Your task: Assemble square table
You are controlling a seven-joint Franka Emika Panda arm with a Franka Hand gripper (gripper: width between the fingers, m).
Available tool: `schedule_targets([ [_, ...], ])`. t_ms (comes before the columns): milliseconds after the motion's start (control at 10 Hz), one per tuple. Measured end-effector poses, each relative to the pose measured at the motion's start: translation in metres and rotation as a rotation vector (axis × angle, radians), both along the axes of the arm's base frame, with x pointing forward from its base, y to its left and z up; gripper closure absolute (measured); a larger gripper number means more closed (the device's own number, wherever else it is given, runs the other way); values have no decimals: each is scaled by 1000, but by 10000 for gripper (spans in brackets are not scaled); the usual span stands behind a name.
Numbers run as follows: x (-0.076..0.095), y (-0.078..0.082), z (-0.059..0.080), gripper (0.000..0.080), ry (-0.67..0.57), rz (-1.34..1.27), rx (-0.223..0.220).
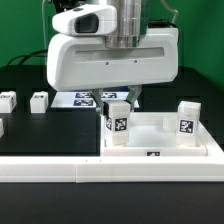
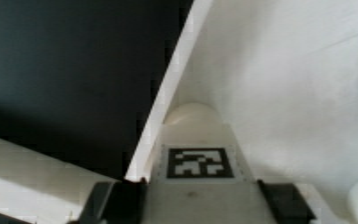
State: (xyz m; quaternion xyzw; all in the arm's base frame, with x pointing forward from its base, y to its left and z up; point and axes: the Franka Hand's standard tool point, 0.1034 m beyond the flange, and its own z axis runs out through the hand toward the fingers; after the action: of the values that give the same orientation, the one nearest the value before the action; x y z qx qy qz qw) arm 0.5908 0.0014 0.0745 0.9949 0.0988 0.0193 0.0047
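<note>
The jaws were found clamped on an upright leg, held at the corner of the square top towards the exterior view's left. A second leg was stood on the top's right side. A third leg and a fourth leg were left apart on the black counter.

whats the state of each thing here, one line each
hand: shut on the held leg
held leg: upright on a corner of the top, between the fingers
free leg: upright on the top, untouched
spare leg: loose on the black table
edge leg: loose, partly cut off
top: lying flat
</note>
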Motion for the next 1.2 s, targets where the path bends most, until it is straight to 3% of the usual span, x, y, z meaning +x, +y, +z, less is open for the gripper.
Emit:
schedule_targets([
  [400,-1,-2,-1,508,2,-474,56],
  [900,-3,11,-1,508,28,-950,65],
  [1200,-3,12,-2,508,39,-1091,59],
])
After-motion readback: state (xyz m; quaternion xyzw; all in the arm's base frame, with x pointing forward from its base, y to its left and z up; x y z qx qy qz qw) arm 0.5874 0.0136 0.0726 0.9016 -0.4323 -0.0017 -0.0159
